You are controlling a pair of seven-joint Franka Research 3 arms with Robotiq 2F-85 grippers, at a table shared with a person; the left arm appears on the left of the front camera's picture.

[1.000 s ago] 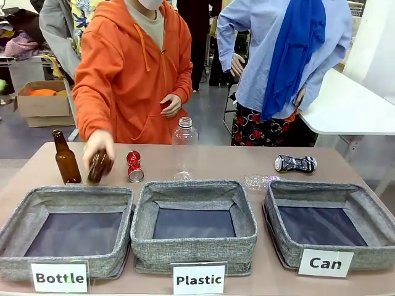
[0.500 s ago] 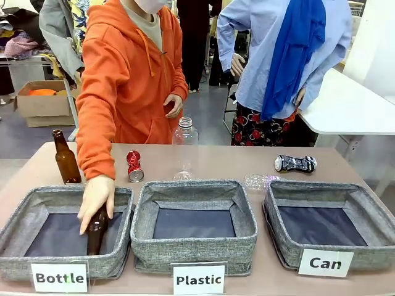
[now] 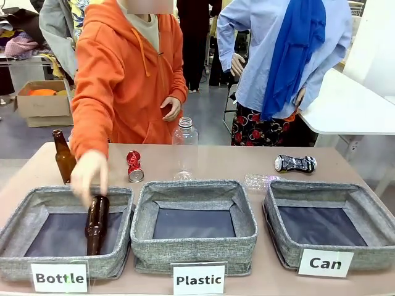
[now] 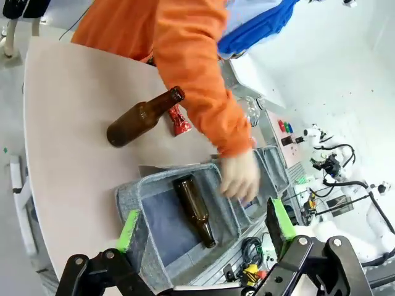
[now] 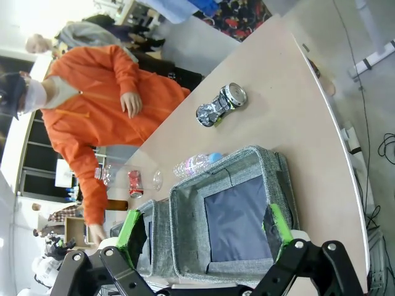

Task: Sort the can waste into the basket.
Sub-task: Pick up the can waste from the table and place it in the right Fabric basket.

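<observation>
On the wooden table (image 3: 203, 159), the grey woven-fabric "Can" basket (image 3: 315, 187) sits at 4 o'clock, its "Bottle" twin (image 3: 49, 192) at 8 o'clock with a brown glass bottle (image 3: 96, 223) lying inside. Behind them, the crushed red metal can (image 3: 134, 166) lies at 11 o'clock and the crushed black-and-silver can (image 3: 295, 163) at 2 o'clock.

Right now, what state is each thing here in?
red can, crushed, on the table outside the baskets.
black-and-silver can, crushed, lying on its side.
Can basket, no cans inside.
brown bottle in Bottle basket, lying down.
other brown bottle, upright.
clear bottle, upright, uncapped.
flattened plastic bottle, lying by the Can basket.
left end effector, open.
right end effector, open.
</observation>
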